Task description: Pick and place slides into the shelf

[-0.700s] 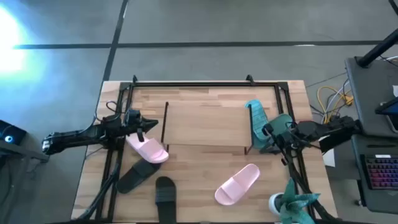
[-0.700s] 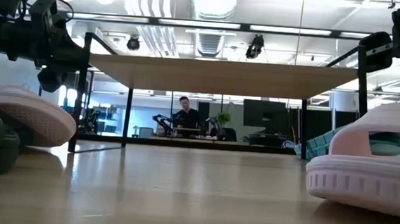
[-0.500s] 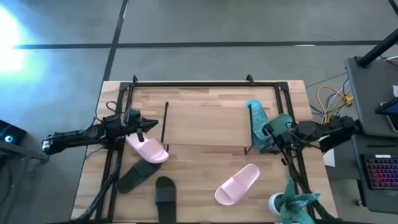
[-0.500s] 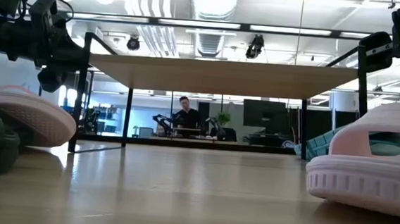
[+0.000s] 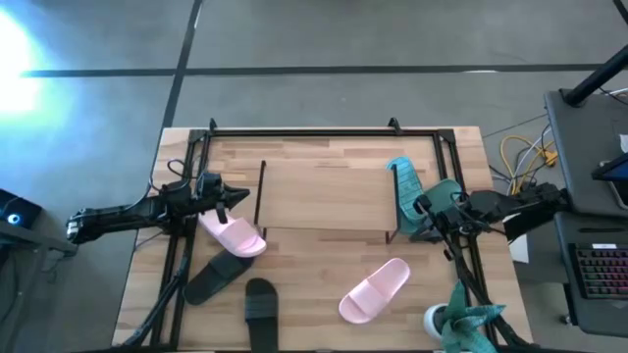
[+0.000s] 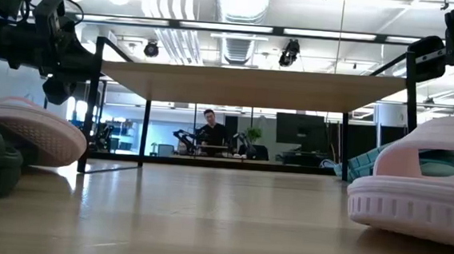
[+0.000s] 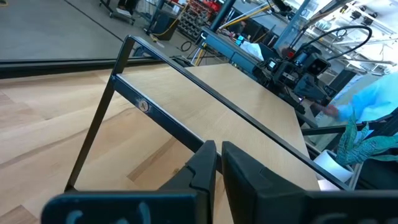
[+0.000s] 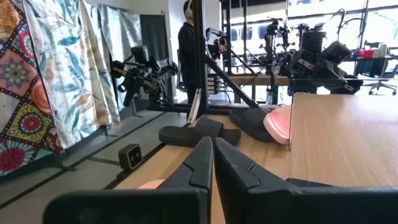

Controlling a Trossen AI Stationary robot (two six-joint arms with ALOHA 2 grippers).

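Nearest the front edge of the surface [image 5: 324,260], a black slide [image 5: 261,302] is seen lying lengthwise, with a second black slide [image 5: 215,277] angled just beside it to the left. To the right, a pale pink slide [image 5: 375,290] lies on a slant, well apart from the black pair; in the low view it fills the right foreground [image 6: 415,188]. A teal-green leafy plant in a white pot is seen at the right front corner.

Farther back, the other pale pink slide [image 5: 232,235] rests by the left end of the shelf [image 5: 324,194], directly beneath the left gripper [image 5: 238,196]. The left arm is stretched in level from the left side, its wrist pointing toward the shelf; in its wrist view the fingers [image 7: 202,167] are seen pressed nearly together, with nothing between them.

The right arm is reached in from the right side, its gripper [image 5: 420,208] set at the right end of the shelf over a teal-green slide [image 5: 406,192] that lies along the shelf's end. In its wrist view the fingers [image 8: 200,163] are drawn close together, gripping nothing. The shelf's light board spans the middle of the surface, bare of slides.
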